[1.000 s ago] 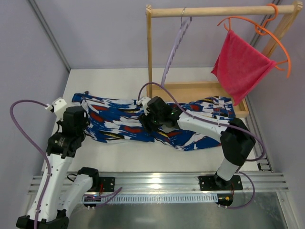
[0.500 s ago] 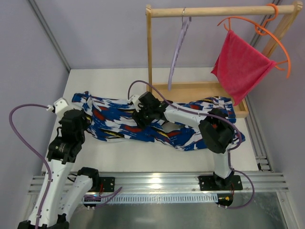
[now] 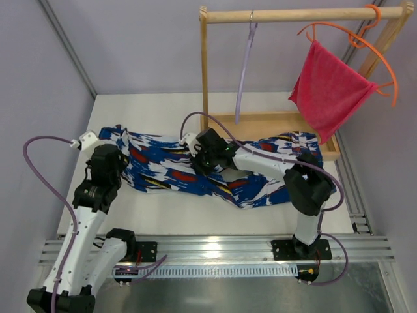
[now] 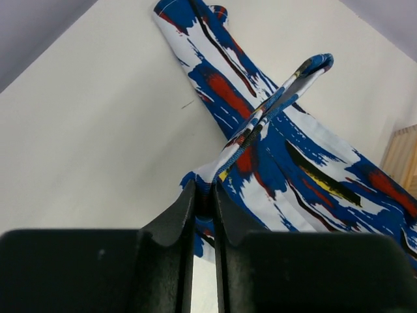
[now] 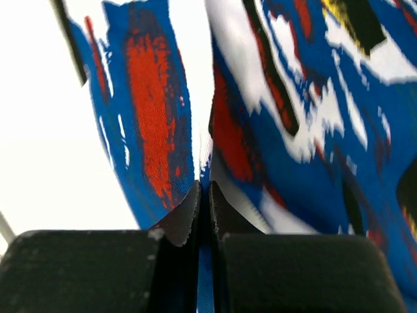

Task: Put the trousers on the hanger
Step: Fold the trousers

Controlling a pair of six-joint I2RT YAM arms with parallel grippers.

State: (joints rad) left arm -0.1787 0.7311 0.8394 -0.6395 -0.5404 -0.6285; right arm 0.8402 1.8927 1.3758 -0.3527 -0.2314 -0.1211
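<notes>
Top external view: the trousers [image 3: 166, 175] lay stretched crosswise over the white table [image 3: 156, 107], one end near the table's left edge and the other reaching the front edge of the wooden base [image 3: 273, 120] of a clothes rack. The lavender hanger [image 3: 242, 72] hung bare by its metal hook from the rack's wooden rail [image 3: 293, 14], seen nearly edge-on, above and apart from the trousers. Farther right on the same rail hung an orange hanger [image 3: 384, 62] carrying a pink-red cloth [image 3: 329, 91].

Left wrist view: the left gripper [image 4: 203, 189] had its jaws pressed together on a hem of the trousers close to their left end. From the pinch a narrow ridge of fabric rose away from the fingers and ended in a small loop, while the rest of the cloth lay flat on the table.

Right wrist view: the right gripper [image 5: 202, 189] had its jaws closed on a fold of the trousers near their middle, with a thin blue strip of fabric showing in the slit between the two black fingers [image 5: 179, 218]. Patterned cloth filled most of this view, and bare table showed at the left
</notes>
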